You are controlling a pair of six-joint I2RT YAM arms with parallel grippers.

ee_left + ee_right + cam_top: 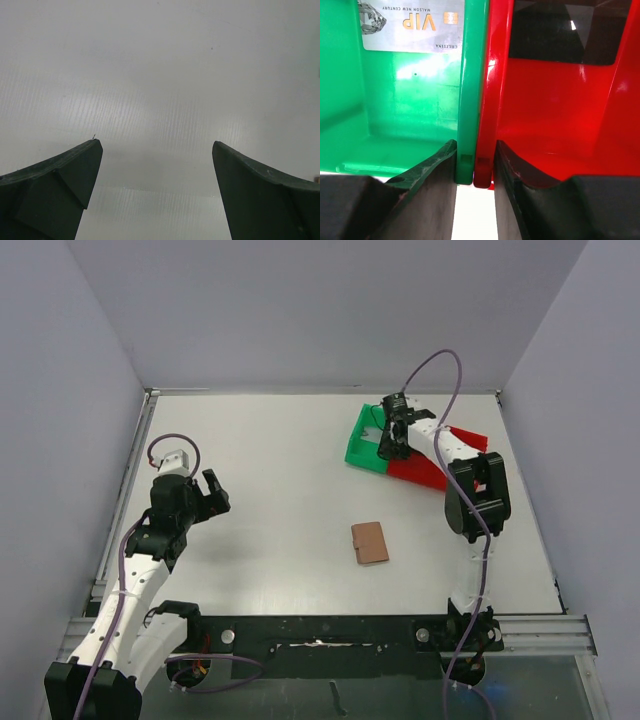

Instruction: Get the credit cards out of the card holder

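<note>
Jaws of the right gripper (475, 150) are clamped on the bin walls (472, 90), the two upright sides where the green bin (410, 115) and the red bin (555, 110) stand pressed together. One finger reaches down inside the green bin and touches its wall. The other reaches into the red bin and touches that wall. No card is between them.

A silver card (412, 25) with gold "VIP" lettering and a chip lies in the green bin at the end away from the fingers. A black card (565, 35) sits in the red bin at the same end. Whether either leans on the end wall cannot be told.

From above, the right gripper (390, 443) hangs over the seam of the green bin (362, 445) and red bin (418, 472), which sit on the far right of the table (270, 450). The right arm (475, 495) stretches from its near base out to them.

The brown card holder (370, 542) lies flat on the table near the middle. It is nearer than the bins, left of the right arm and well apart from both grippers. Whether any card is in it cannot be told.

The left gripper (213, 490) is at the left side above the table on the folded left arm (150, 540). Its wrist view shows the left gripper (155, 145) spread wide and holding nothing, with only bare table (160, 60) below.
</note>
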